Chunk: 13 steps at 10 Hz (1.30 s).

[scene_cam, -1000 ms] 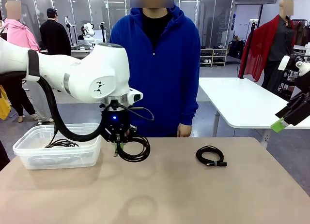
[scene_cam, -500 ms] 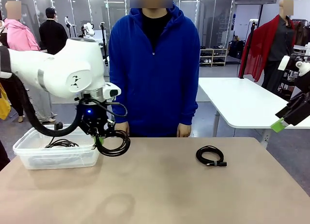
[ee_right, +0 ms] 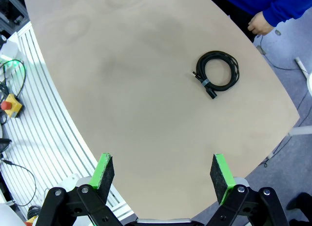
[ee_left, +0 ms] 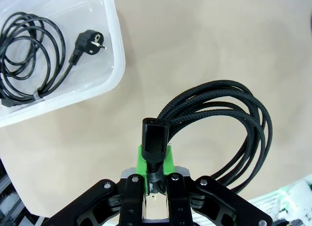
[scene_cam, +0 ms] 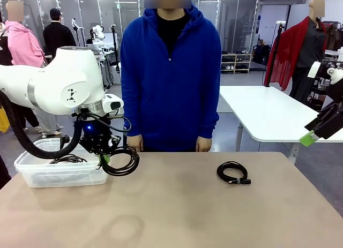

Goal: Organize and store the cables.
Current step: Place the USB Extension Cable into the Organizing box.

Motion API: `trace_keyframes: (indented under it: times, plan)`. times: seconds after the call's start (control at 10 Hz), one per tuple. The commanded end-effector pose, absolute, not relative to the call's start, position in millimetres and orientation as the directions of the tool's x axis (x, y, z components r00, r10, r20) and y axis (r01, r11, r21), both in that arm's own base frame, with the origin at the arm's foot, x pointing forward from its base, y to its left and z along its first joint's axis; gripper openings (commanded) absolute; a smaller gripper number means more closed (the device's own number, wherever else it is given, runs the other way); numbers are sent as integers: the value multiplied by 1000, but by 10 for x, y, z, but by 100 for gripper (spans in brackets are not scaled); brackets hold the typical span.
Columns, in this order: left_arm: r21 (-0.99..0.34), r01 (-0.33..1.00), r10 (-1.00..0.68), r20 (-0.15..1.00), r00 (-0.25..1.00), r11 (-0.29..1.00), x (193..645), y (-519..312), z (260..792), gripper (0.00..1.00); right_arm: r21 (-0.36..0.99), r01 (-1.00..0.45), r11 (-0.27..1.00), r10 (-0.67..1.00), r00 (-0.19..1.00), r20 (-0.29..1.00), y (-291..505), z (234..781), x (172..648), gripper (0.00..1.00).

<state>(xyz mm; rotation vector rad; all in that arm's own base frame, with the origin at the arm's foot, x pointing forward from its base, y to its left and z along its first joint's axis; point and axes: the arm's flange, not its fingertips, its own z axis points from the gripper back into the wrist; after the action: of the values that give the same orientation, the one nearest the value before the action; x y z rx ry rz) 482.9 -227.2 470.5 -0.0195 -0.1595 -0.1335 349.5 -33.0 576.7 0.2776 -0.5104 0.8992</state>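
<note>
My left gripper (scene_cam: 105, 159) (ee_left: 155, 160) is shut on a coiled black braided cable (scene_cam: 121, 160) (ee_left: 222, 123), pinching it just behind its chunky plug, and the coil hangs in the air beside the right end of a clear plastic bin (scene_cam: 32, 170) (ee_left: 105, 84). Inside the bin lies another coiled cable (scene_cam: 68, 159) (ee_left: 27, 52) with a round plug. A third coiled cable (scene_cam: 233, 172) (ee_right: 217, 71) rests on the table at the right. High off the table's right side, my right gripper (scene_cam: 316, 131) (ee_right: 160, 171) stands open with nothing between its pads.
A person in a blue hoodie (scene_cam: 171, 71) stands at the far edge with both hands low by the table. A white table (scene_cam: 273, 114) stands behind at the right. The tan tabletop (scene_cam: 177, 210) is bare in the middle and front.
My left arm has carried the braided cable leftward, from near the table's middle to beside the bin's right end. The right arm and the cable on the table have stayed still.
</note>
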Motion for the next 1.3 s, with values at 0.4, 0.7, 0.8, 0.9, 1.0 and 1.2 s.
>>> trace_keyframes:
  times: [0.4, 0.7, 0.8, 0.9, 1.0, 1.2]
  plan:
    - [-5, 108, -106, 141, 984, 994, 4908, -2186, 4778, 14, 25, -809, 588, 672, 506, 541, -327, 5761, 3488, 100]
    - [29, 143, -145, 144, 979, 989, 5083, -1879, 4957, 14, 25, -809, 588, 672, 506, 541, -327, 5761, 3488, 100]
    - [22, 146, -148, 139, 979, 989, 5147, -1774, 5001, 14, 25, -809, 588, 672, 506, 541, -327, 5761, 3488, 100]
    - [51, 124, -131, 165, 978, 991, 5224, -1664, 5050, 14, 25, -809, 588, 672, 506, 541, -327, 5761, 3488, 100]
    - [66, 107, -117, 167, 979, 992, 5350, -1534, 5088, 14, 25, -809, 588, 672, 506, 541, -327, 5761, 3488, 100]
    - [62, 91, -100, 167, 981, 994, 5533, -1328, 5077, 14, 25, -809, 588, 672, 506, 541, -327, 5761, 3488, 100]
